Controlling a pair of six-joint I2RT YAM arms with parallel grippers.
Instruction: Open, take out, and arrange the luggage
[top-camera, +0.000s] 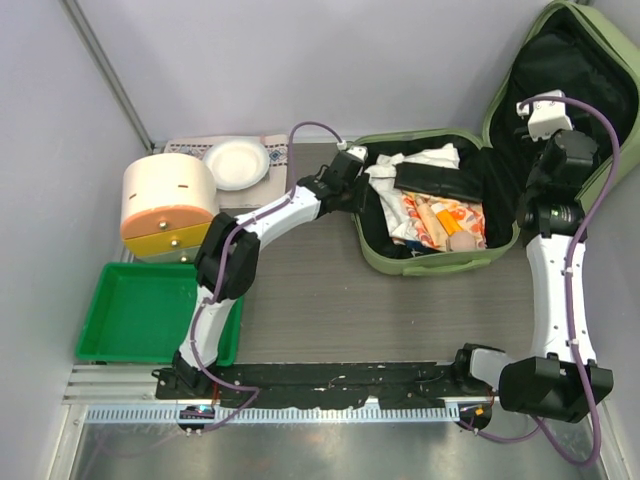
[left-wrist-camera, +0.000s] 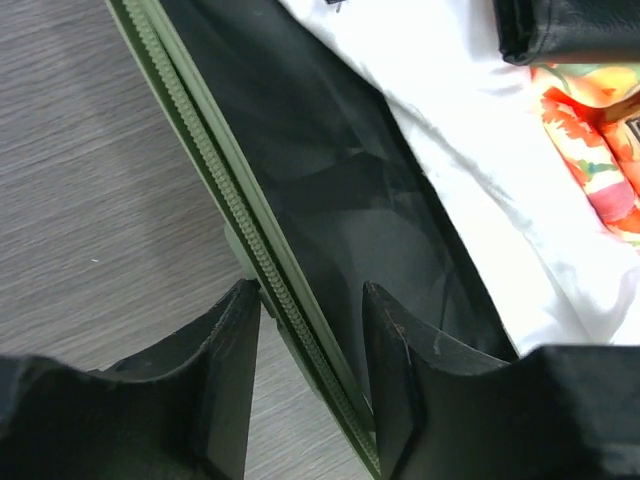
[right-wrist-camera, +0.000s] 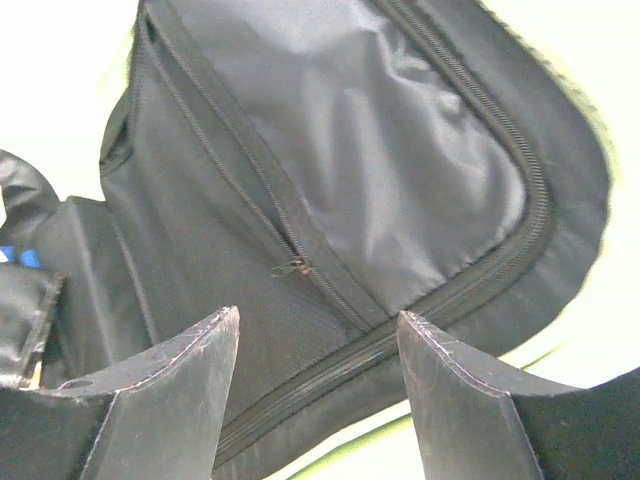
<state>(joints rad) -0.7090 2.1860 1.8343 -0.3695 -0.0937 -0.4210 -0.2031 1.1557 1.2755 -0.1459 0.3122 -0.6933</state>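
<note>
Straddling with the parted left gripper (left-wrist-camera: 310, 290) the stiff rim (left-wrist-camera: 235, 215), likely the best hold, of the luggage (top-camera: 430, 263) lying open right of the green tray (top-camera: 140, 305), holding the right gripper (right-wrist-camera: 318, 315) agape before its lid (right-wrist-camera: 400, 150).

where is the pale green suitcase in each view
Top external: pale green hard-shell suitcase upper right, open, lid raised.
Left wrist: its zippered rim crosses diagonally, top left to bottom centre.
Right wrist: the lid's inside fills the picture.
Shared landmark: the black fabric lining.
</note>
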